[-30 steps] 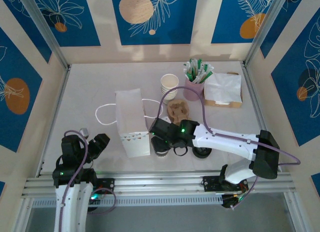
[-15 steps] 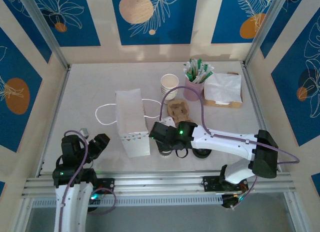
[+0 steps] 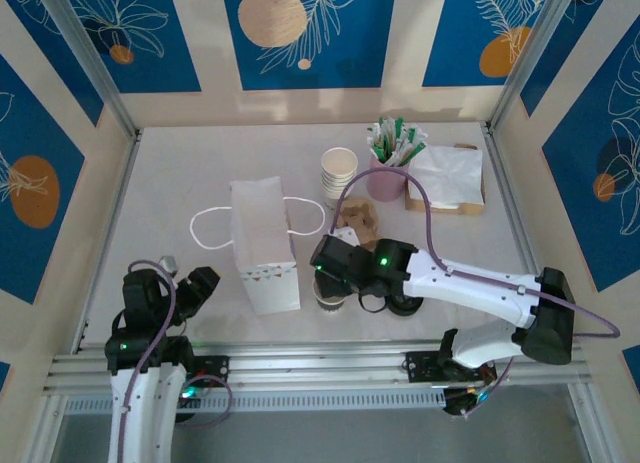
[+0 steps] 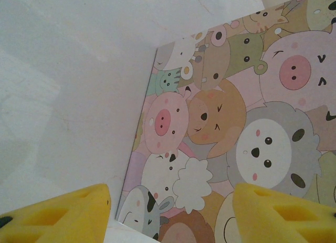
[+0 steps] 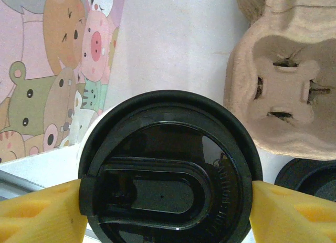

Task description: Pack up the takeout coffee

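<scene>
The pale worktop [image 3: 180, 163] carries a white paper bag [image 3: 262, 238], its handles trailing out to either side. Just right of the bag are a cardboard cup carrier [image 3: 357, 220], an open coffee cup [image 3: 330, 295] and a loose black lid [image 3: 405, 305]. Farther right and behind it are stacked paper cups [image 3: 339, 171], a pink cup of stirrers [image 3: 388, 178] and a napkin tray [image 3: 446, 178].

Cup [image 3: 328, 293] right of bag [image 3: 263, 245]; carrier [image 3: 358, 221] behind cup; second lid [image 5: 310, 182] right of cup.

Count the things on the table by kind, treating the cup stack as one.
Paper bag: 1
Black lids: 2
Coffee cup: 1
Cardboard carrier: 1
Cup stack: 1
Pink cup of sticks: 1
Napkin tray: 1
Total: 8
</scene>
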Controlling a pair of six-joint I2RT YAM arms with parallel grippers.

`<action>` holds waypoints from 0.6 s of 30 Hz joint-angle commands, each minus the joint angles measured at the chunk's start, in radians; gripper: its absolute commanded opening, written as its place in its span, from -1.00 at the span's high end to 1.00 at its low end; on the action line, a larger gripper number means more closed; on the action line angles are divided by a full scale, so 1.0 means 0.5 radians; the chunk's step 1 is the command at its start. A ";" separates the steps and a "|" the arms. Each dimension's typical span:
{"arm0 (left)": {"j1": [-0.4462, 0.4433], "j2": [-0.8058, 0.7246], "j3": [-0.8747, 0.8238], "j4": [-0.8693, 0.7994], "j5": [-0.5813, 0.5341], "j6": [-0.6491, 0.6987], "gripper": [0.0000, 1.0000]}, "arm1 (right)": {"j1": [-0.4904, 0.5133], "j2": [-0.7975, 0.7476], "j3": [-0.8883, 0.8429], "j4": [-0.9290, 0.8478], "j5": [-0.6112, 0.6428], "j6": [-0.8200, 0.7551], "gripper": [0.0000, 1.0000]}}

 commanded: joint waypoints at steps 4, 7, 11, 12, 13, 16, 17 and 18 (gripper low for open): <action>-0.019 -0.004 0.030 -0.044 0.016 0.048 -0.26 | 0.030 0.112 0.014 0.038 -0.062 -0.012 -0.52; -0.019 -0.004 0.027 -0.041 0.013 0.049 -0.26 | 0.034 0.132 0.005 0.065 -0.071 -0.008 -0.52; -0.019 -0.004 0.024 -0.039 0.013 0.051 -0.26 | 0.033 0.144 -0.006 0.112 -0.110 -0.002 -0.52; -0.020 -0.004 0.023 -0.039 0.013 0.050 -0.26 | 0.033 0.149 -0.010 0.119 -0.115 0.000 -0.52; -0.019 -0.004 0.023 -0.038 0.010 0.050 -0.26 | 0.034 0.148 -0.011 0.120 -0.119 0.005 -0.52; -0.020 -0.004 0.020 -0.039 0.009 0.051 -0.26 | 0.036 0.153 -0.015 0.119 -0.126 0.005 -0.52; -0.019 -0.002 0.020 -0.039 0.009 0.051 -0.26 | 0.034 0.153 -0.017 0.115 -0.122 0.003 -0.52; -0.019 -0.004 0.020 -0.037 0.009 0.051 -0.26 | 0.034 0.161 -0.018 0.107 -0.116 0.003 -0.52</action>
